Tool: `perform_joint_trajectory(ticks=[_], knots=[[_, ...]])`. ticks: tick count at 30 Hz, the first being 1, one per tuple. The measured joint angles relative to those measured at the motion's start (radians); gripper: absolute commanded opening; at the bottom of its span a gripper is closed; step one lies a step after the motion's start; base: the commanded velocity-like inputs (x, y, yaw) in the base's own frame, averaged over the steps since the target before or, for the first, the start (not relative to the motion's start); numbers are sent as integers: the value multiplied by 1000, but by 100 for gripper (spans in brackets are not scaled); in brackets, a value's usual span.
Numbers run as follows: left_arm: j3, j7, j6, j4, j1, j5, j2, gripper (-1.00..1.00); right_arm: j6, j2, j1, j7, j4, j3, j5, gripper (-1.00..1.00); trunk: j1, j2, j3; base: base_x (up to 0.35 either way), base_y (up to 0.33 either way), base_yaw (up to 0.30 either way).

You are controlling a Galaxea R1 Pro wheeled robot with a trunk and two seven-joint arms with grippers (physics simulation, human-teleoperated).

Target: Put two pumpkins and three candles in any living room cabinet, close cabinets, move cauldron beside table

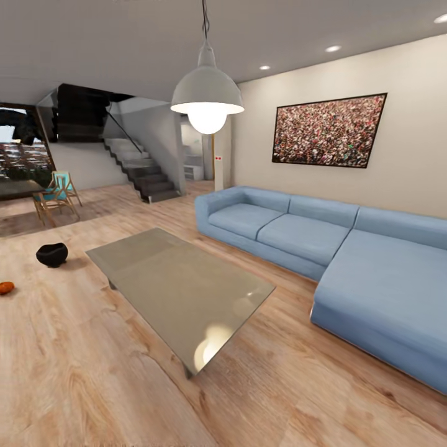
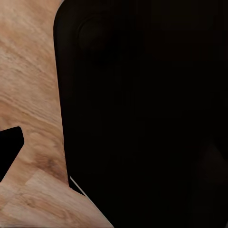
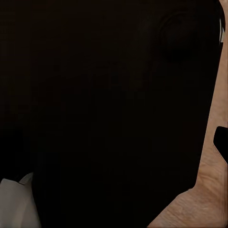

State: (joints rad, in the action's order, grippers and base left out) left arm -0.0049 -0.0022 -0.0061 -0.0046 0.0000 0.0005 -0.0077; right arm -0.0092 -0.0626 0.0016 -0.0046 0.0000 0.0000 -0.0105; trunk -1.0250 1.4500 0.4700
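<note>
While the table (image 1: 180, 288) stands between the sofa (image 1: 347, 261) and wide bare floor (image 1: 68, 366), the pot (image 1: 52, 254) sits apart; whether either gripper is holding anything, I cannot tell.

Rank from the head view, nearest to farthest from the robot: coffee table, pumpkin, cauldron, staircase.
1. coffee table: centre, its near corner closest.
2. pumpkin: on the floor, at the left edge.
3. cauldron: on the floor beyond the pumpkin, left of the table.
4. staircase: at the far back.
</note>
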Motion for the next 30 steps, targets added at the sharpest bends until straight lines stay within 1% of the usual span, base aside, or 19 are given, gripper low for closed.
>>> perform_joint_trajectory(ticks=[30], knots=[[-1, 0, 0, 0, 0, 0, 0, 100, -3, 3, 0, 0, 0, 0, 1, 100, 0, 0, 17, 0, 0, 281]])
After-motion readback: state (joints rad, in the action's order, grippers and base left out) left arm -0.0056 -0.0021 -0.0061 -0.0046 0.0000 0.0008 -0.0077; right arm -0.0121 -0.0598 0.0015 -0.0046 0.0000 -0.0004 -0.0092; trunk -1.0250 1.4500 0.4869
